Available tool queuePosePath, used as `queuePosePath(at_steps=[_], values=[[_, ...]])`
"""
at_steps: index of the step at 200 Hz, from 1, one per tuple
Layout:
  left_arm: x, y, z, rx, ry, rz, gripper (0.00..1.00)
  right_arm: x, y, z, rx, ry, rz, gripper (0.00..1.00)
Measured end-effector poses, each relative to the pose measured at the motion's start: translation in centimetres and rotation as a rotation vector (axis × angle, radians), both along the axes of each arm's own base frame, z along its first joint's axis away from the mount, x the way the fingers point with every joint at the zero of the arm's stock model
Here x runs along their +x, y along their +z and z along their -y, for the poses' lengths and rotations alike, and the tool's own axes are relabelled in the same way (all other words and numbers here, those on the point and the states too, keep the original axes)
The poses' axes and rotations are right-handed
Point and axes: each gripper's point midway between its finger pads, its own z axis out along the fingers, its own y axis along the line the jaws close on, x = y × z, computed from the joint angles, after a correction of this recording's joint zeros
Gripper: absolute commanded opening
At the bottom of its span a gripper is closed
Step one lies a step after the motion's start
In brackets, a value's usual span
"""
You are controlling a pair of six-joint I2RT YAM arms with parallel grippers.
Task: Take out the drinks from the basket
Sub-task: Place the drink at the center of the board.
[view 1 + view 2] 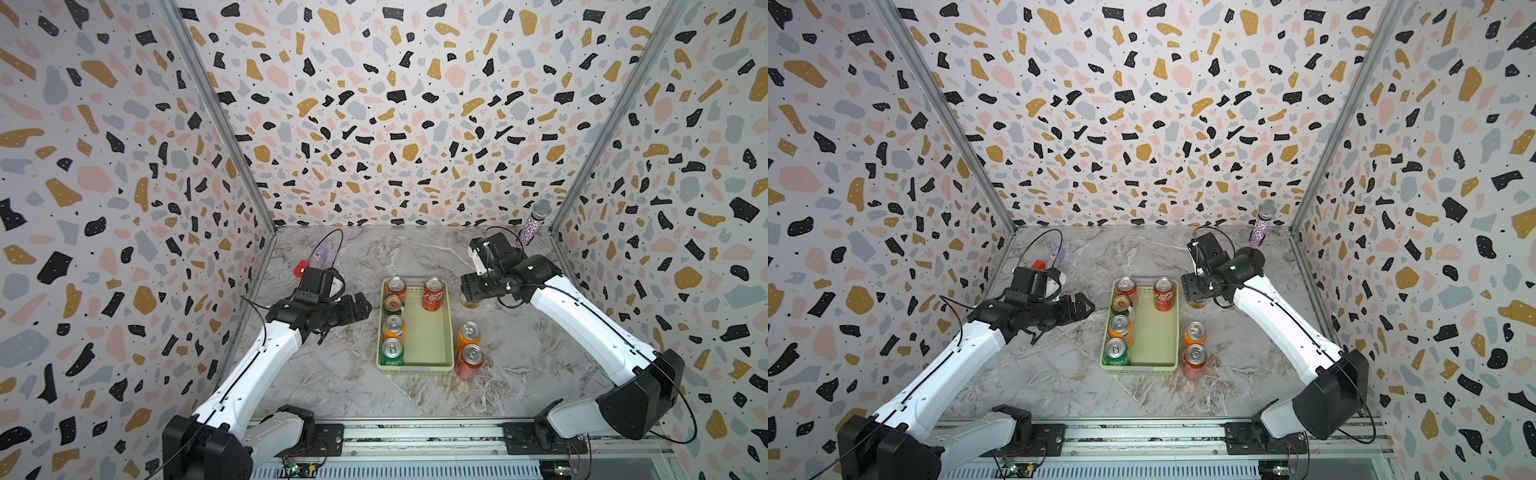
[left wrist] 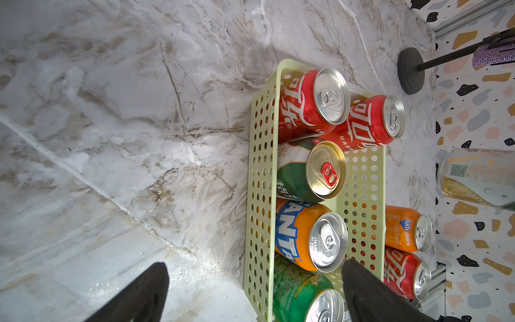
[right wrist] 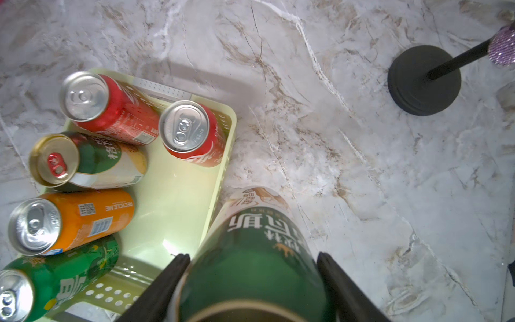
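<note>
Wrist footage alone shows us the right gripper [image 3: 250, 259] clamped on a dark green can [image 3: 259, 217] just outside the basket [image 1: 449, 332], which sits mid counter [image 1: 332, 374]; five cans [image 1: 394, 328] sit inside. Left gripper [image 1: 366, 306] gapes empty.

left arm [image 1: 257, 361], right arm [image 1: 582, 324]: white shells | joints [image 1: 640, 399]: black | cables [image 1: 341, 245]: thin, black

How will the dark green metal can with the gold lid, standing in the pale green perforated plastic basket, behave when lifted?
Likely stiff: the gold-lidded dark green can shows no dents. Its glossy round wall may slip. Tall and narrow, close between the red metal can and orange metal can, it could tip them.
</note>
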Motion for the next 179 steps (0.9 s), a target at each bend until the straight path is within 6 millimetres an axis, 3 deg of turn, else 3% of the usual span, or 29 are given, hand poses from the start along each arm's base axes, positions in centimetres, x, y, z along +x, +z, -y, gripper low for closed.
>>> queuePosePath(at_steps=[98,179], values=[[0.0,-0.2,0.1,-0.001,-0.002,-0.008,1.0,0.1,-9.3,-1.0,-0.035,-0.037,-0.185,0.35],[0.0,-0.5,0.2,-0.004,-0.007,-0.02,1.0,-0.4,-11.7,-1.2,0.003,-0.077,-0.214,0.42]])
